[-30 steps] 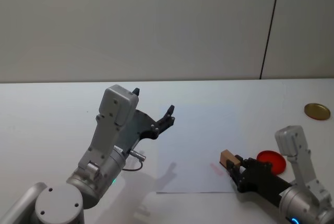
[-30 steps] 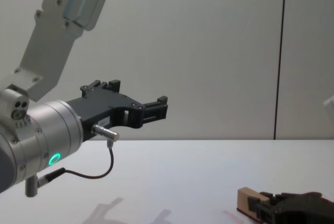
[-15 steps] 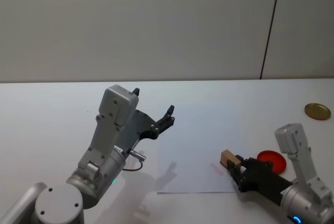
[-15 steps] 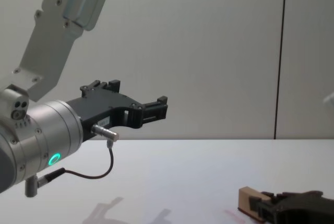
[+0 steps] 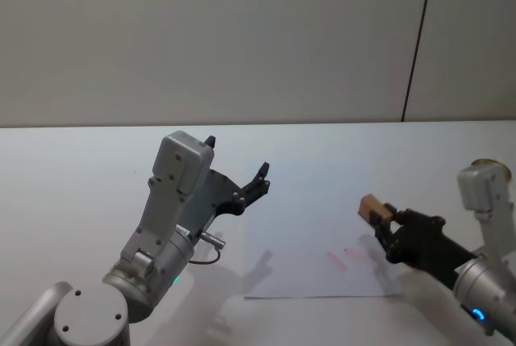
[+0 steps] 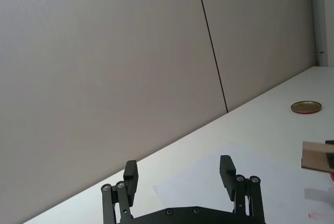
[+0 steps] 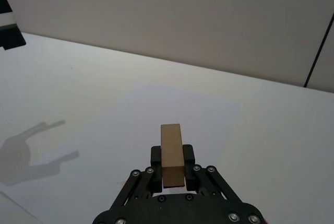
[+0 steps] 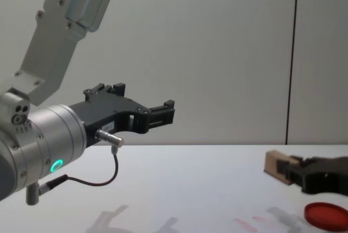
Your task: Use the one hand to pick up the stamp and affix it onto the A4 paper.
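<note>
stamp (image 5: 372, 206) pinched in the right gripper (image 5: 380, 221) fingers, hanging over the right side of the a4 paper (image 5: 298, 209), near the red marks (image 5: 337, 259). best play looks like: carry it right, off the paper, set it down by the red lid. left gripper (image 5: 236, 156) raised at left, fingers spread.

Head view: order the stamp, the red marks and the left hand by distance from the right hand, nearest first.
1. The stamp, held in the right hand.
2. The red marks, on the A4 paper to its left.
3. The left hand, raised, far left.
</note>
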You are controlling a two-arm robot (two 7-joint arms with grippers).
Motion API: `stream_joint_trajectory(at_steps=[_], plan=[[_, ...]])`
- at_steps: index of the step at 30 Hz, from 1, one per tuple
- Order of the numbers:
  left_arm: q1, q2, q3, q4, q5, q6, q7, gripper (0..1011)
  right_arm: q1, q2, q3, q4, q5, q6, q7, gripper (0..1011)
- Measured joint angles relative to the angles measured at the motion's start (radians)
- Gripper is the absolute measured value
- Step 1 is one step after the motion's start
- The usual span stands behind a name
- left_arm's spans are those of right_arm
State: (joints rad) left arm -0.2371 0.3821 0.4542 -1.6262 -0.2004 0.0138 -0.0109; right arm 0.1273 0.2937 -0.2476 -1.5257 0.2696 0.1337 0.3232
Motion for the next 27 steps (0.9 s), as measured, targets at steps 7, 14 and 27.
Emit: stream_joint_trajectory(at_steps=[7, 14, 27], plan=[[0.000, 0.000, 0.000, 0.000, 0.000, 0.000, 0.000, 993, -0.010, 0.023, 0.021, -0.024, 0.008, -0.008, -0.020, 218], [0.000, 0.000, 0.000, 0.000, 0.000, 0.000, 0.000, 993, -0.027, 0.049, 0.040, -0.038, 0.016, -0.003, -0.029, 218], [0.000, 0.000, 0.000, 0.000, 0.000, 0.000, 0.000, 993, -0.058, 0.081, 0.057, -0.033, 0.023, 0.015, -0.029, 218]])
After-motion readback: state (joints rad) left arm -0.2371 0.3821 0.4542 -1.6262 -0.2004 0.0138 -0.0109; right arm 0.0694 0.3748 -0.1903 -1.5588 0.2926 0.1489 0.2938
